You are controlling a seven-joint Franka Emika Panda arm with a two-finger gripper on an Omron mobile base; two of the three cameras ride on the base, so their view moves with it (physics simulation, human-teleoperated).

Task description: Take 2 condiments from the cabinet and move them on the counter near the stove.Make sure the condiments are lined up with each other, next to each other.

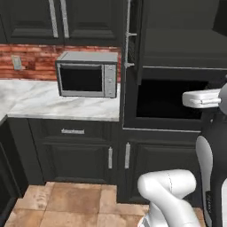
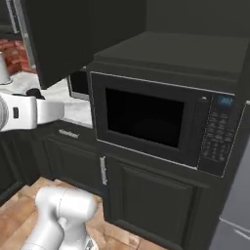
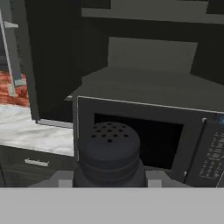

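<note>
A black condiment shaker (image 3: 109, 151) with a perforated rounded top stands upright between my fingers, close to the camera in the hand view. My gripper (image 3: 109, 180) is shut on it, held in the air in front of the tall near-black cabinet (image 3: 148, 78), whose door (image 2: 58, 39) stands open. The cabinet's dark inner shelf (image 2: 180, 51) lies above a built-in black microwave. My white hand (image 1: 201, 98) reaches in from the right of the left base view. The white marble counter (image 1: 44, 99) runs to the left. The stove is out of view.
A silver toaster oven sits on the counter against the brick wall. The built-in black microwave (image 2: 161, 122) with its keypad fills the cabinet's middle. Dark base cabinets (image 1: 75, 155) with silver handles stand below, over a tiled floor (image 1: 66, 204).
</note>
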